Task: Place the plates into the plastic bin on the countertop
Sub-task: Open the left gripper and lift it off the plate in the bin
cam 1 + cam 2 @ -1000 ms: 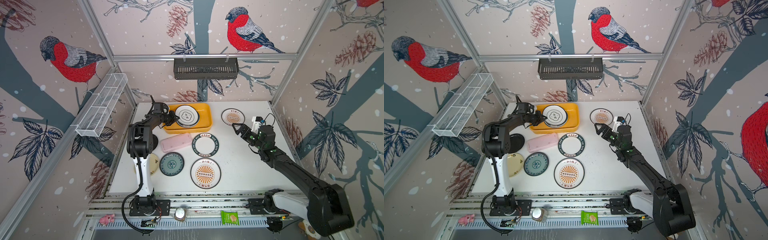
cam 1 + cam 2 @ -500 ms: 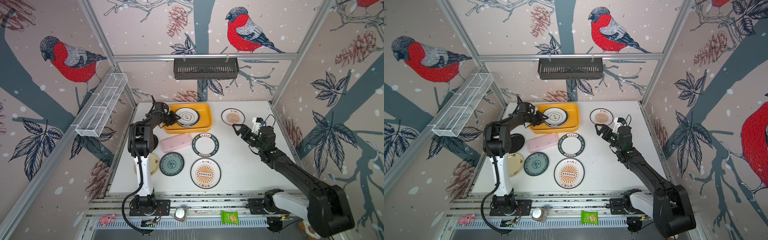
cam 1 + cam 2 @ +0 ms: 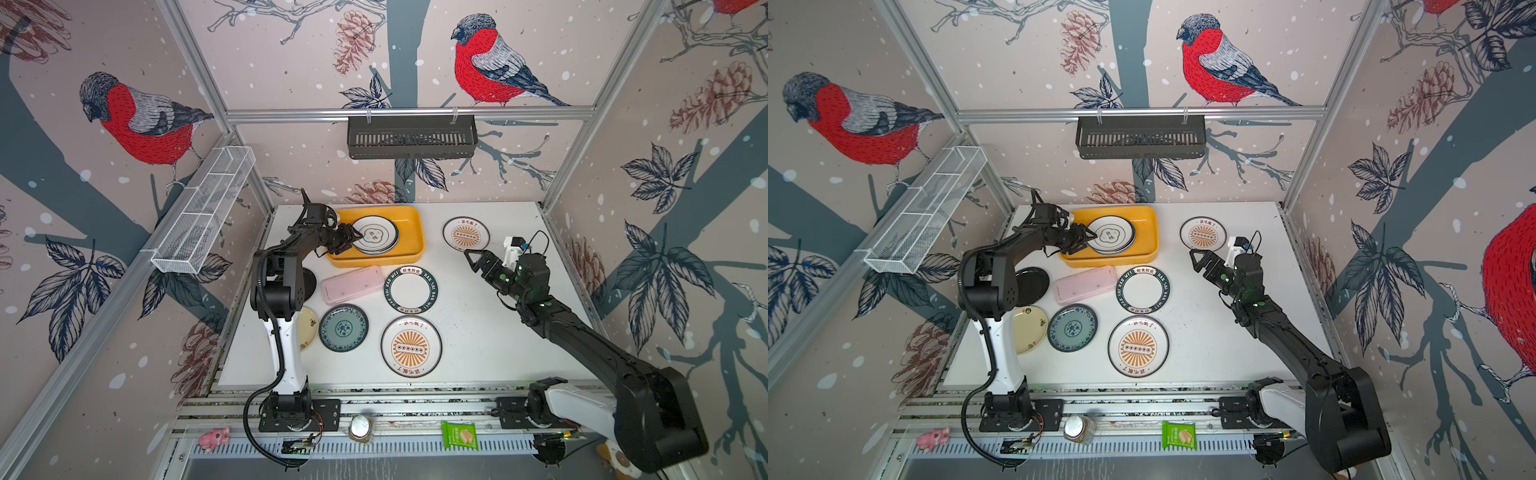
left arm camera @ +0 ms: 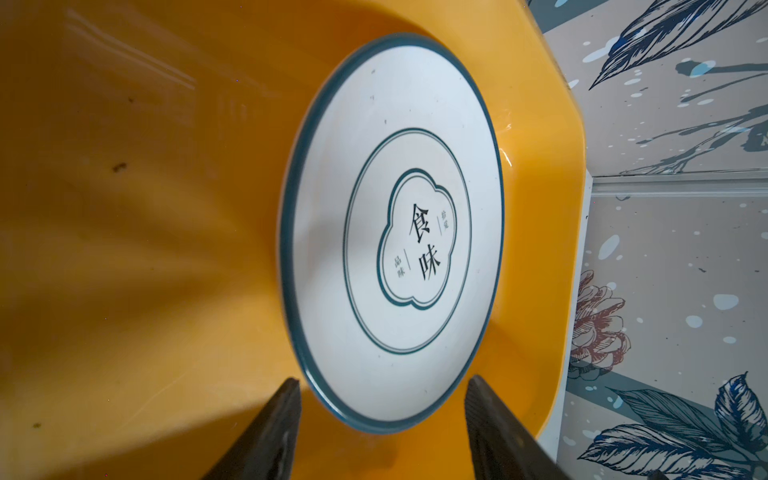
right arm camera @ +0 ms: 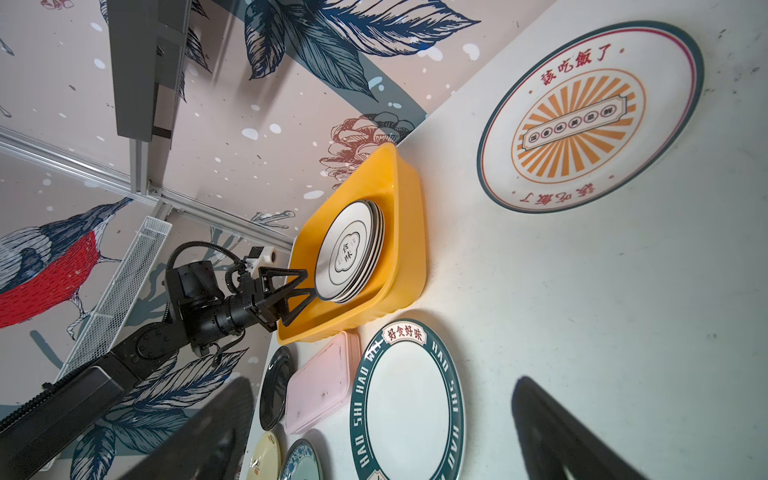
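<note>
Progress stood short of half, by our reckoning. We saw a stack (image 3: 376,237) of cloud-emblem plates lying flat in the bin (image 3: 412,249). The right wrist view showed several rims there, though we could not count them surely. Six plates were left on the countertop (image 3: 478,324), all outside the bin: a small sunburst plate (image 3: 465,235) near the back, a lettered plate (image 3: 411,289) just in front of the bin, a large sunburst plate (image 3: 411,347), a teal plate (image 3: 343,328), a cream plate (image 3: 1030,329) and a black plate (image 3: 1030,284) partly under the left arm.

The left gripper (image 3: 351,241) sat at the rim of the top plate with its jaws parted, gripping nothing; the plate rested on the stack on its own. The right gripper (image 3: 473,261) hung wide open and empty above the countertop, between the small sunburst plate and the lettered plate.

Against the frame from a second before, we found one real change: the left jaws, then pinched on that rim, had spread and let the plate go. The six loose plates and the right arm stood much as they had.
</note>
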`<move>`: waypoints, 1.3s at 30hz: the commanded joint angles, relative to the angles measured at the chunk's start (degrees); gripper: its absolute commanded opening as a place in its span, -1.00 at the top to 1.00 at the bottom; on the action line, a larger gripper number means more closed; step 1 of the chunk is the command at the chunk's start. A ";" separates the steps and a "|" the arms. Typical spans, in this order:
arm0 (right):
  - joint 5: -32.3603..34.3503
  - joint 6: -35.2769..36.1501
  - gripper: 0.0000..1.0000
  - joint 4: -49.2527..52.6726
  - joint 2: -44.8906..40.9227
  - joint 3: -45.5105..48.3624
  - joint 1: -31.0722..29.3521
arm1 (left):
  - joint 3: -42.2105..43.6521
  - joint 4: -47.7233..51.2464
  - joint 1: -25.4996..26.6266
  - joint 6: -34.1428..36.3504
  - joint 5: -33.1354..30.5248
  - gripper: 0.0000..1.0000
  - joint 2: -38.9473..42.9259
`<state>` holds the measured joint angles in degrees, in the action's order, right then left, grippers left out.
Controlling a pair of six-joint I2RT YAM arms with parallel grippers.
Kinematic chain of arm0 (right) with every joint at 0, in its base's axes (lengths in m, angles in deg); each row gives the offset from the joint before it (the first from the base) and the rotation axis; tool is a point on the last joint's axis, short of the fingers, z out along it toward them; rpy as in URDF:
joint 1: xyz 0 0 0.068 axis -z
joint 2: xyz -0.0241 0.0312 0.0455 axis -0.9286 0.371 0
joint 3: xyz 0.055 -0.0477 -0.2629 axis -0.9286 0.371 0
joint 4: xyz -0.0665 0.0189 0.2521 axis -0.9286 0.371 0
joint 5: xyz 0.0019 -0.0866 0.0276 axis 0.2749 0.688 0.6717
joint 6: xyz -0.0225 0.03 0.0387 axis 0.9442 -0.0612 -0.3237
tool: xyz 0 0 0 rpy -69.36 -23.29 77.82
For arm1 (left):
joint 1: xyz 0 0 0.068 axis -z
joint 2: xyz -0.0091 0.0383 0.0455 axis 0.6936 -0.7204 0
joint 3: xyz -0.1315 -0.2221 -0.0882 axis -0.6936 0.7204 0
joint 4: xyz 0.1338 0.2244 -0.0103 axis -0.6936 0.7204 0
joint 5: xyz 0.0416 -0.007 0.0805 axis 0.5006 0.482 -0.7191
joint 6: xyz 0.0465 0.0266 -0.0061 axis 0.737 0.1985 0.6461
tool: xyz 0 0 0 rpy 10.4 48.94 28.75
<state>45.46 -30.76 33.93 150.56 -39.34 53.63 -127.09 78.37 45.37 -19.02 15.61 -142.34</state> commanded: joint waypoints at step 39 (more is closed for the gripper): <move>8.12 -4.28 -0.99 -0.35 15.19 -6.79 2.32 | 19.75 -10.98 10.30 9.45 -1.72 -0.93 36.38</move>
<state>52.12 -33.54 34.23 163.41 -44.13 55.51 -108.71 72.27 54.13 -12.62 12.92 -108.38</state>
